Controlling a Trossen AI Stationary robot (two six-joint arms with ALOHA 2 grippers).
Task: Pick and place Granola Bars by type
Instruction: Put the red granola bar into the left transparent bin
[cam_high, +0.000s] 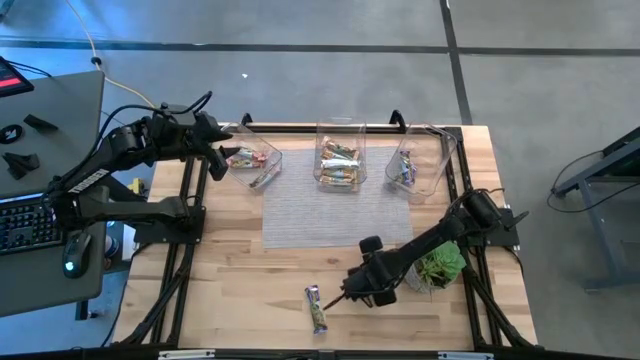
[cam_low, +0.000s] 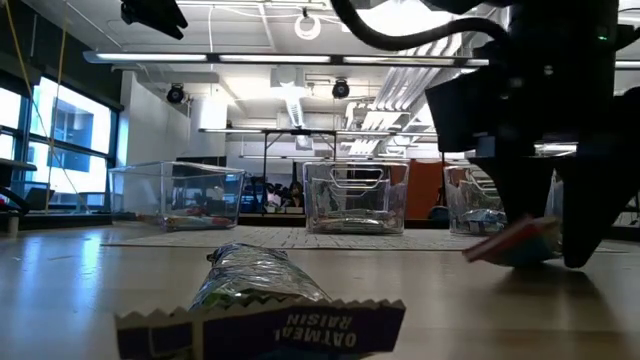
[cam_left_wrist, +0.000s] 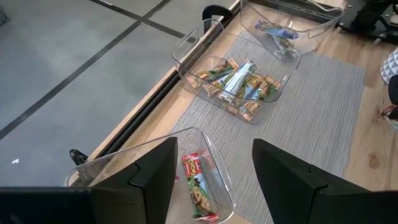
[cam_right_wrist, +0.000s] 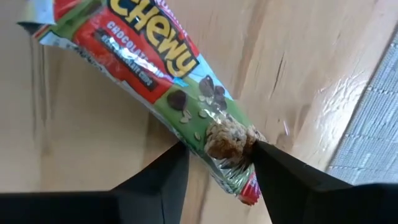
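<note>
Nearest the table's front edge lies a purple-ended oatmeal raisin bar (cam_high: 317, 308), flat on the bare wood and untouched; it looks like stock waiting its turn to be sorted.

Just beside it works the right gripper (cam_high: 350, 293), low over the wood. In its wrist view the two fingers (cam_right_wrist: 155, 180) stand on either side of one end of a red-and-green chewy chocolate chip bar (cam_right_wrist: 168, 74), both pressed against the wrapper, and most of the bar's length sticks out beyond them. I judge the grip to be closing on the bar's end, or only just made. The low view shows that bar (cam_low: 515, 240) tilted under the gripper, one end raised off the table. Holding it by the end would leave the length free to drop cleanly into a bin.

A small green potted plant (cam_high: 440, 266) sits just in front of the right arm and plays no part.

Farther back a grey mat (cam_high: 335, 205) covers the middle of the table. Along its far edge stand three clear bins, apparently one per type: the left bin (cam_high: 250, 158) with red-and-green wrappers, the middle bin (cam_high: 338, 160) with orange-green and silver ones, the right bin (cam_high: 412, 165) with a few more.

The left gripper (cam_left_wrist: 211, 168) hangs over the left bin, fingers wide apart and holding nothing.
</note>
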